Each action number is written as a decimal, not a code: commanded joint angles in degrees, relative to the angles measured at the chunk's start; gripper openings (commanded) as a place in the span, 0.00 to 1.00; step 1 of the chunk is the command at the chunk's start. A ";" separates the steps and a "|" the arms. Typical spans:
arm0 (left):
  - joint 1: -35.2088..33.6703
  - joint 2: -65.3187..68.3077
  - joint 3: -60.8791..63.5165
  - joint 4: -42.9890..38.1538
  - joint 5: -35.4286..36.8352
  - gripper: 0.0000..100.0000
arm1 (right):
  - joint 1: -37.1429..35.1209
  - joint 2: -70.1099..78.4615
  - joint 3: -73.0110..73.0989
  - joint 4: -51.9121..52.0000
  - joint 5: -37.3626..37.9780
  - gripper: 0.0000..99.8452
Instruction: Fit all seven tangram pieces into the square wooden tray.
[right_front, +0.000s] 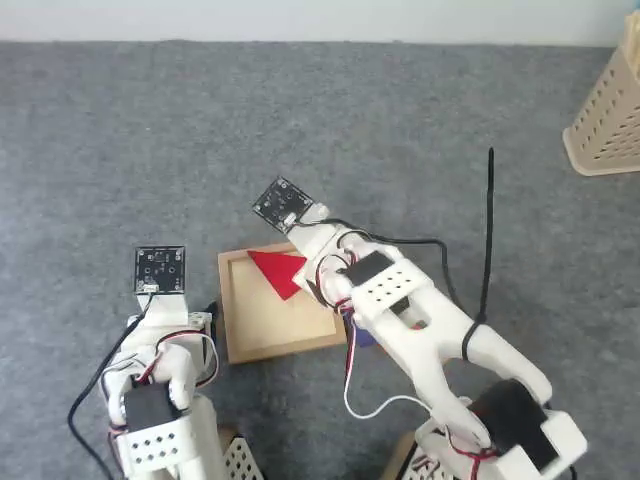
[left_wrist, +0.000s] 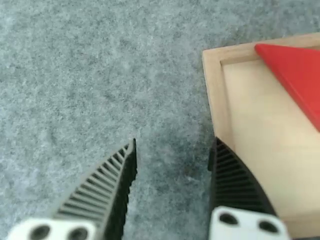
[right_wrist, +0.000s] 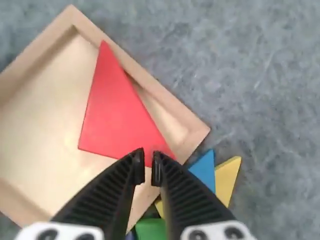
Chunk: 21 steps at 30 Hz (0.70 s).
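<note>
Now, closest in, the left jaws stand wide apart and empty, low over the grey desk (left_wrist: 75, 75). One tip is just beside the outer wall of the tray (left_wrist: 212, 85).

A little further on, loose pieces huddle on the desk off one tray corner: a blue piece (right_wrist: 204, 170), a yellow piece (right_wrist: 227, 180) and a green piece (right_wrist: 150, 230). They touch or overlap one another, and part of the group is hidden under the right arm.

Over the tray, the right jaws are drawn nearly together, with a thin slit between them and nothing visible in it. Their tips hang above the near corner of the red triangle (right_wrist: 117, 117). The triangle lies inside the tray askew, with one corner at the far wall and its long edge slanting away from it. Whether it sits fully flat cannot be told.

Far off stands a basket (right_front: 612, 110).

By the look of it, the first of seven pieces is being seated. The next move likely calls for nudging the red triangle further within the tray with the right jaws. Taking a loose piece later looks awkward while the pieces are so crowded.
</note>
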 joint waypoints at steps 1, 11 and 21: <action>-0.26 -0.88 -0.22 0.18 0.53 0.23 | -0.31 -0.75 -0.26 -1.71 -0.79 0.01; -0.26 -0.88 -0.22 0.18 0.53 0.23 | -1.71 10.42 -2.64 -8.84 -1.23 0.01; -0.26 -0.88 -0.22 0.18 0.53 0.23 | -1.80 12.35 -4.75 -9.71 -1.23 0.01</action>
